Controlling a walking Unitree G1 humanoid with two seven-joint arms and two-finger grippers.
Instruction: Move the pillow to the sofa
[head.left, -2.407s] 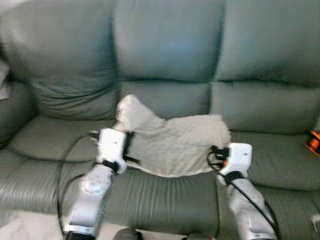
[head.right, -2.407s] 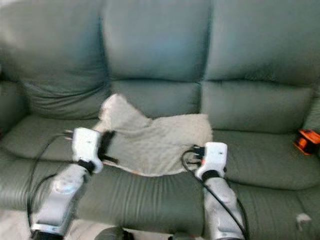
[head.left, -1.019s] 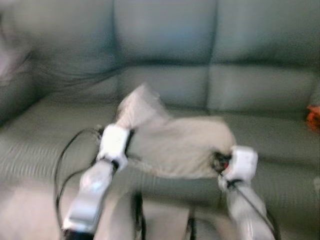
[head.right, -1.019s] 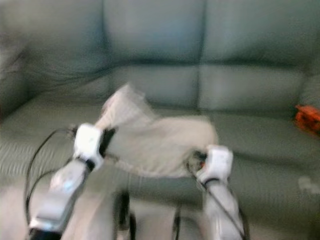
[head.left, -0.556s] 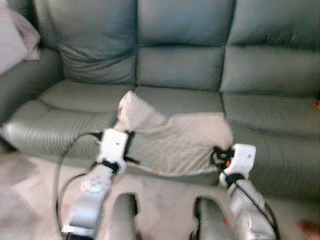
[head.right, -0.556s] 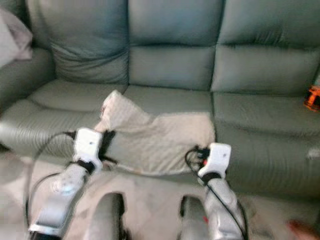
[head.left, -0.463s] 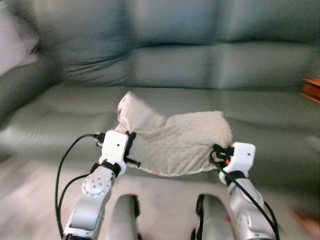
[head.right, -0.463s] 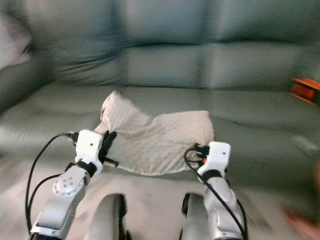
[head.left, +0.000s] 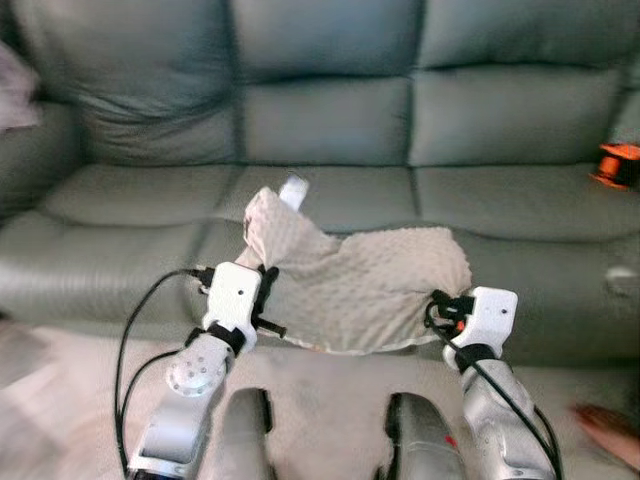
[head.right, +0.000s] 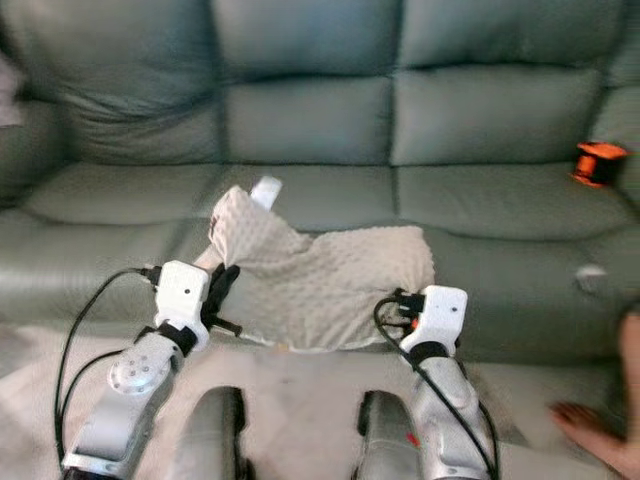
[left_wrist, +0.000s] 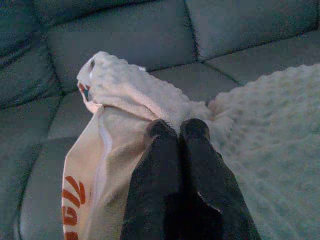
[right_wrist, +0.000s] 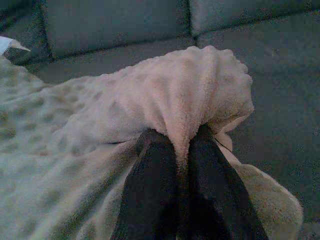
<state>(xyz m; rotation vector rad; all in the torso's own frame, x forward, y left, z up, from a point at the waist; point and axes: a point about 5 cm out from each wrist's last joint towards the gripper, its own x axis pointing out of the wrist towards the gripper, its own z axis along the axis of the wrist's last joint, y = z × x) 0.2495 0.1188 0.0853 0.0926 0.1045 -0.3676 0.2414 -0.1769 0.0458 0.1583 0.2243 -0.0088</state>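
Pillow (head.left: 360, 285) hangs between my claws, just short of the sofa (head.left: 330, 140) seat. Left claw (left_wrist: 177, 131) and right claw (right_wrist: 176, 137) both pinch its edge. Carry step; next, reach over the seat and release.

Pillow (head.left: 365, 285) before sofa (head.left: 330, 120)

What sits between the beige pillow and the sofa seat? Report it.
Nothing visible blocks the way. The beige dimpled fabric pillow hangs between the left tool and the right tool, both shut on it, in front of the grey-green leather sofa. The small orange object lies far to the right.
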